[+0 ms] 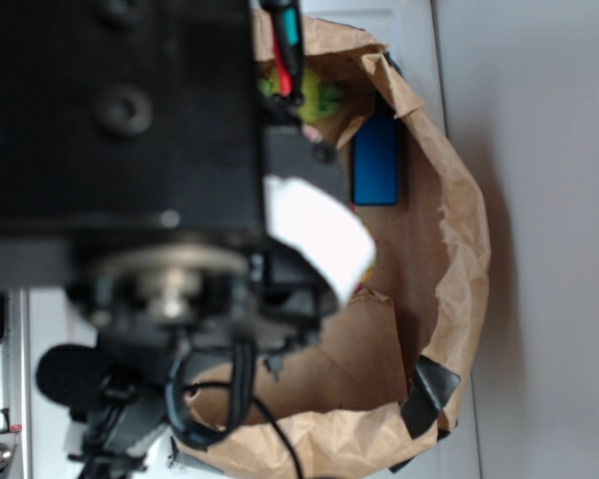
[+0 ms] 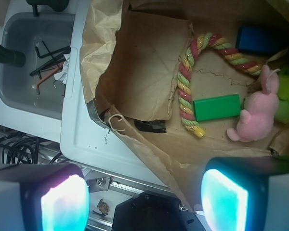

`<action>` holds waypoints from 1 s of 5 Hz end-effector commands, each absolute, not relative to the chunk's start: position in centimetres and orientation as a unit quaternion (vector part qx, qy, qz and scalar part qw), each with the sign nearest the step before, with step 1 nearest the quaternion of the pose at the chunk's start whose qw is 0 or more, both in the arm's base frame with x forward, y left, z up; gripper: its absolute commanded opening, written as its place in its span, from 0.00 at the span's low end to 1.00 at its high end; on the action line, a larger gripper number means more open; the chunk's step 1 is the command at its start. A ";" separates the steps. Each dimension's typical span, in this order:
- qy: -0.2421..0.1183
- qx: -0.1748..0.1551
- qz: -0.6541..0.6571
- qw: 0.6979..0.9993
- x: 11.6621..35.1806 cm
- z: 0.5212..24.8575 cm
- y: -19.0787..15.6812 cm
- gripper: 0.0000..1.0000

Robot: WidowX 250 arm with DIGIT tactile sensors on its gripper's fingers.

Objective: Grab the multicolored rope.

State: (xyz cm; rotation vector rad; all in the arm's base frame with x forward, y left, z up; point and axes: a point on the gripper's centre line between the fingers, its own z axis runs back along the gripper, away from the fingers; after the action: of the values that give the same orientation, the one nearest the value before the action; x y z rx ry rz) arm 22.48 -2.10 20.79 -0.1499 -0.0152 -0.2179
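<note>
Exterior view: the robot arm fills most of the frame, black, blurred, w/ cables hanging below it. Behind it sits the brown paper liner, crumpled walls patched w/ black tape. A blue block lies on the liner floor near the far wall. Rope not identifiable in this view; only bits of red, yellow and green show at the arm's edge.

Wrist view, largest to smallest:

1. Brown paper liner sits in a white tray. A grey bin w/ hex keys lies to the left, outside the liner.
2. Gripper: two pads glow cyan at the bottom corners, spread wide apart, nothing between them. It hangs above the liner's near edge, well apart from all objects.
3. Multicolored rope: lies on the liner floor in a bent line. One leg runs from the yellow end near frame centre up to a bend at the top; the other leg runs right toward the blue block.
4. Pink plush toy: right of the rope, partly over a green fuzzy plush toy at the right edge.
5. Green block: between rope and pink toy, just beside the rope's lower leg; contact w/ either cannot be confirmed.
</note>
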 end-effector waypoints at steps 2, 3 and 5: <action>-0.070 -0.098 -0.144 0.982 23.9 21.4 -1.7 1.00; -0.104 -0.103 -0.145 0.978 24.8 20.2 -1.6 1.00; -0.115 -0.083 -0.102 0.985 26.7 18.5 -1.6 1.00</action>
State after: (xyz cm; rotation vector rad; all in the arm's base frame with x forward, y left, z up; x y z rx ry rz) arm 26.42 -1.99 17.63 -0.1776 -0.1955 -0.2024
